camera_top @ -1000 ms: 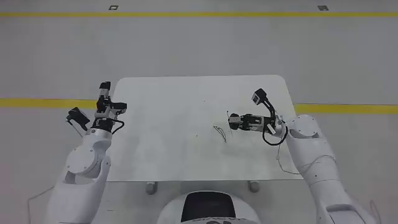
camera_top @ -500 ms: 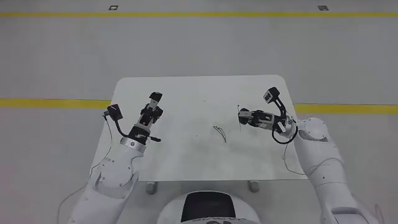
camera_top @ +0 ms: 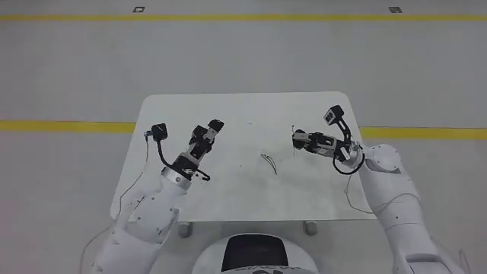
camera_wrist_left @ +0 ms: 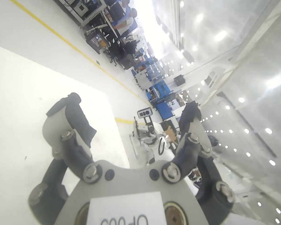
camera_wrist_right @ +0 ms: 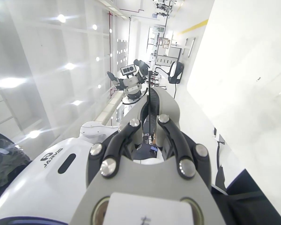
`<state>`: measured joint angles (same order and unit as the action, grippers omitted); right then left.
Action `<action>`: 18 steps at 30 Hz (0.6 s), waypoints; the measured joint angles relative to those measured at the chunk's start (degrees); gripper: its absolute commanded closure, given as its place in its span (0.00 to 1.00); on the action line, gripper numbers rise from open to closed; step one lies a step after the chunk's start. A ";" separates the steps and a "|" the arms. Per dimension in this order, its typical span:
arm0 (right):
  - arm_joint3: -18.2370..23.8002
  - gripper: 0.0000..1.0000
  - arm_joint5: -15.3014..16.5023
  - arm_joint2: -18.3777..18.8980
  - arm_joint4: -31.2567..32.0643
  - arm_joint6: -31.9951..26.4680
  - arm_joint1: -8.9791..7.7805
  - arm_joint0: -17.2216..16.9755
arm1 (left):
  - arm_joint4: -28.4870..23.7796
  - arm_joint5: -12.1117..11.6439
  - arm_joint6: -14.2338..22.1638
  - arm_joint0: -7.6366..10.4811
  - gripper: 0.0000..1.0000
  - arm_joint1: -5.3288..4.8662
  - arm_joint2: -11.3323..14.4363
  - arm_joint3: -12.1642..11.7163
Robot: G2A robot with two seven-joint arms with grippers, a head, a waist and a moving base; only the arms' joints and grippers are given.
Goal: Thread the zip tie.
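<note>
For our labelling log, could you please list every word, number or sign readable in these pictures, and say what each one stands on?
Left label, on the left gripper base: upside-down characters cut by the picture's edge, not readable whole.
Right label, on the right gripper base: one cut-off mark, unreadable.
Maker's mark on the arm shell: a brand name, left unquoted.
Background signs: too small.
</note>
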<state>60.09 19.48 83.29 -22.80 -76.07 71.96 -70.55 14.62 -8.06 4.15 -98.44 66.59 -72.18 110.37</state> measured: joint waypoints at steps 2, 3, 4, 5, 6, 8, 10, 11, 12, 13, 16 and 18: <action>-0.79 1.00 0.02 -0.28 -0.62 -0.26 -0.06 0.38 | 4.18 -0.08 -0.53 0.84 0.00 0.13 1.84 -0.56; -1.00 1.00 0.02 -0.35 -0.72 -0.39 -0.08 0.47 | 5.04 -0.51 -0.86 1.07 0.00 0.20 2.51 -0.84; -1.09 1.00 0.01 -0.38 -0.74 -0.45 -0.09 0.51 | 5.39 -0.79 -1.12 1.19 0.00 0.25 2.92 -1.07; -1.09 1.00 0.01 -0.38 -0.74 -0.46 -0.09 0.51 | 5.38 -0.85 -1.17 1.20 0.00 0.25 2.98 -1.12; -1.07 1.00 0.01 -0.38 -0.73 -0.46 -0.09 0.50 | 5.32 -0.85 -1.17 1.19 0.00 0.25 2.96 -1.13; -1.05 1.00 0.00 -0.37 -0.71 -0.45 -0.09 0.49 | 5.24 -0.81 -1.15 1.17 0.00 0.25 2.90 -1.10; -1.05 1.00 0.00 -0.37 -0.71 -0.44 -0.09 0.49 | 5.24 -0.80 -1.14 1.17 0.00 0.25 2.89 -1.09; -1.05 1.00 0.00 -0.37 -0.71 -0.44 -0.09 0.49 | 5.24 -0.80 -1.13 1.17 0.00 0.25 2.89 -1.09; -1.05 1.00 0.00 -0.37 -0.71 -0.44 -0.09 0.49 | 5.24 -0.80 -1.13 1.17 0.00 0.25 2.90 -1.09; -1.05 1.00 0.00 -0.37 -0.71 -0.44 -0.09 0.49 | 5.24 -0.80 -1.13 1.17 0.00 0.25 2.90 -1.09; -0.56 1.00 -0.17 -0.59 -0.57 0.18 -0.07 0.28 | 8.50 -2.39 -1.01 1.51 0.00 0.08 3.14 -0.56; 0.69 1.00 -0.37 -1.05 -0.16 1.97 -0.06 -0.13 | 14.17 -3.46 -0.88 1.42 0.00 -0.17 3.40 -0.20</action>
<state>60.78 19.10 82.23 -22.96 -74.11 71.90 -70.68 28.79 -11.52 3.27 -97.02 66.42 -68.78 110.17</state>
